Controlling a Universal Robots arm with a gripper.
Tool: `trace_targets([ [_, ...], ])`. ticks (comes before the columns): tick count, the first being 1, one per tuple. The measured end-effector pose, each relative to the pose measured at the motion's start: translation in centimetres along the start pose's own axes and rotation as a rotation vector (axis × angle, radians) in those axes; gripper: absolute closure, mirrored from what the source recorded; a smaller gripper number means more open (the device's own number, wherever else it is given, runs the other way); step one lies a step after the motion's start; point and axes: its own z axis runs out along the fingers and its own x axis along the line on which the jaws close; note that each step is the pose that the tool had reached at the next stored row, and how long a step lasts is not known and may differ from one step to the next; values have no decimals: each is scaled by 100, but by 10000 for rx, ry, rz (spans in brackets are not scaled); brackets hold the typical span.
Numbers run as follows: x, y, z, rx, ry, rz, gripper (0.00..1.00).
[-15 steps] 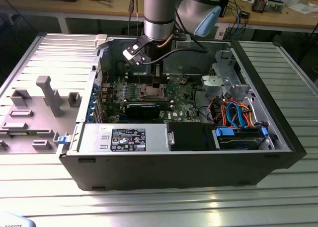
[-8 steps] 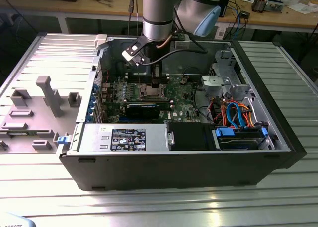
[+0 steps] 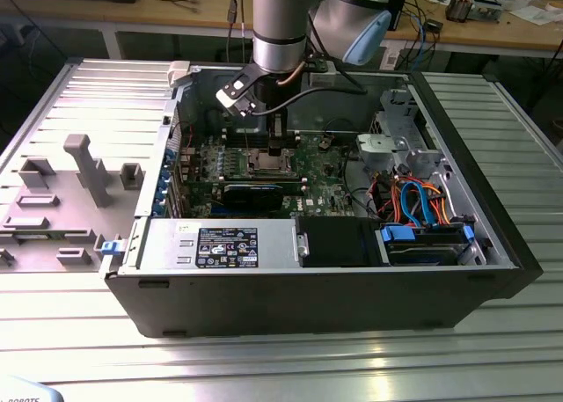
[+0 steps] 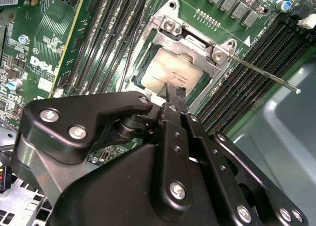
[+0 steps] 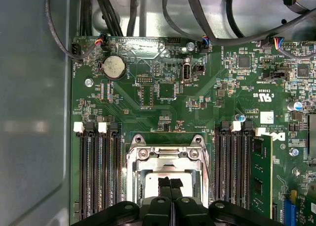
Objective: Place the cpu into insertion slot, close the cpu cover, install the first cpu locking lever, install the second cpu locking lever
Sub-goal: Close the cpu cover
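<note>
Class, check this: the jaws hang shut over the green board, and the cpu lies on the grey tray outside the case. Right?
No: the cpu sits in the insertion slot, as the second wrist view shows. The rest holds.

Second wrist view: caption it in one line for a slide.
Gripper, jaws together, poised at the edge of the cpu, which lies framed by the cpu cover.

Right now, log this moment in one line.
pincer: shut, tips at cpu edge | cpu: in insertion slot | cpu cover: down around it
</note>
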Motion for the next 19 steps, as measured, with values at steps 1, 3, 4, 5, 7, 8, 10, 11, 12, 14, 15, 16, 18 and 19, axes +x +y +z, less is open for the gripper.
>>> trace_targets([
  [1, 0, 0, 0, 0, 1, -3, 89],
  [3, 0, -12, 4, -1, 1, -35, 89],
  [4, 0, -20, 7, -3, 2, -86, 89],
  [5, 1, -26, 11, -7, 5, -174, 89],
  [7, -7, -226, 40, -28, 16, -703, 89],
  [8, -4, -328, 90, -30, 18, -774, 89],
  [10, -4, -332, 106, -30, 17, -775, 89],
  [11, -4, -332, 111, -29, 17, -776, 89],
  [12, -3, -332, 116, -29, 18, -776, 89],
  [14, -3, -332, 126, -29, 17, -776, 89],
  [15, -3, -332, 131, -30, 18, -776, 89],
  [16, -3, -332, 136, -30, 17, -776, 89],
  [18, -3, -333, 141, -27, 15, -776, 89],
  [19, -3, -333, 143, -28, 17, -776, 89],
])
